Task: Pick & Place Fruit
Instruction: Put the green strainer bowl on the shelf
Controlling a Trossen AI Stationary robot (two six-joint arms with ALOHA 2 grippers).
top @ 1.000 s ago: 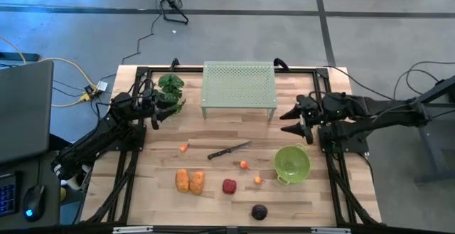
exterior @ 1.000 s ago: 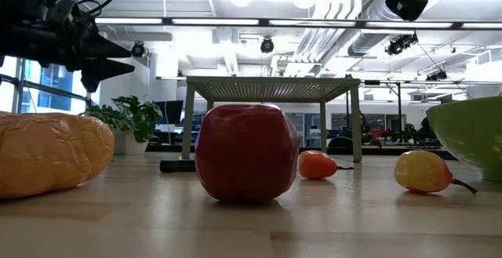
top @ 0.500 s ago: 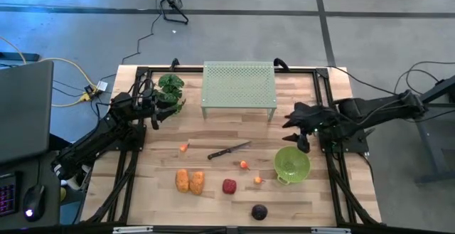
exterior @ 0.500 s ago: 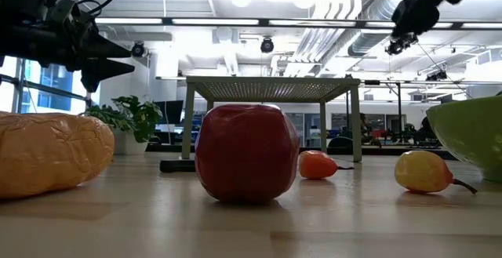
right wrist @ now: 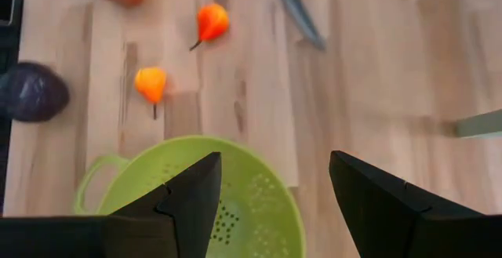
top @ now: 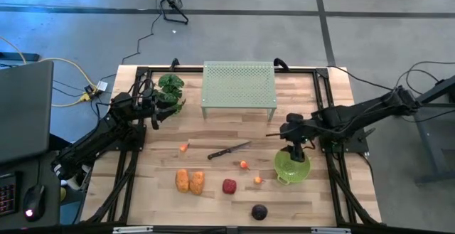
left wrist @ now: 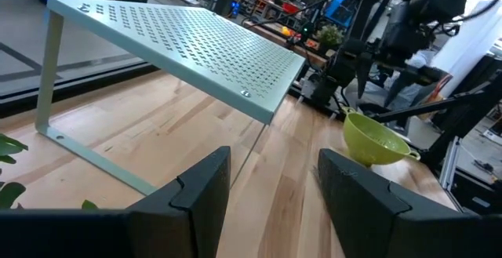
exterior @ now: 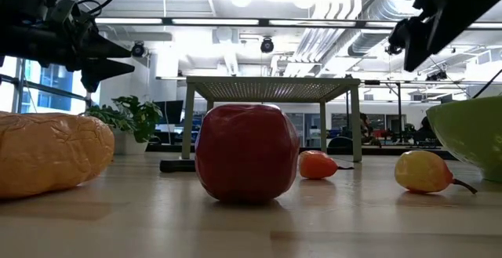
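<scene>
surface (top: 213,131): pale matt wood planks | rack (top: 239,83): perforated painted metal | colander (right wrist: 205,203): glossy green plastic | apple (exterior: 246,153): smooth red sheen

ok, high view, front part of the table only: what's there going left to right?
Small orange-red piece → two orange oblong fruits → knife → red apple-like fruit → purple round fruit → green colander, with the right gripper hovering open over its rim.

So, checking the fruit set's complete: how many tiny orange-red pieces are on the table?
3: one left of the knife, two between it and the green colander. None seem hidden.
</scene>
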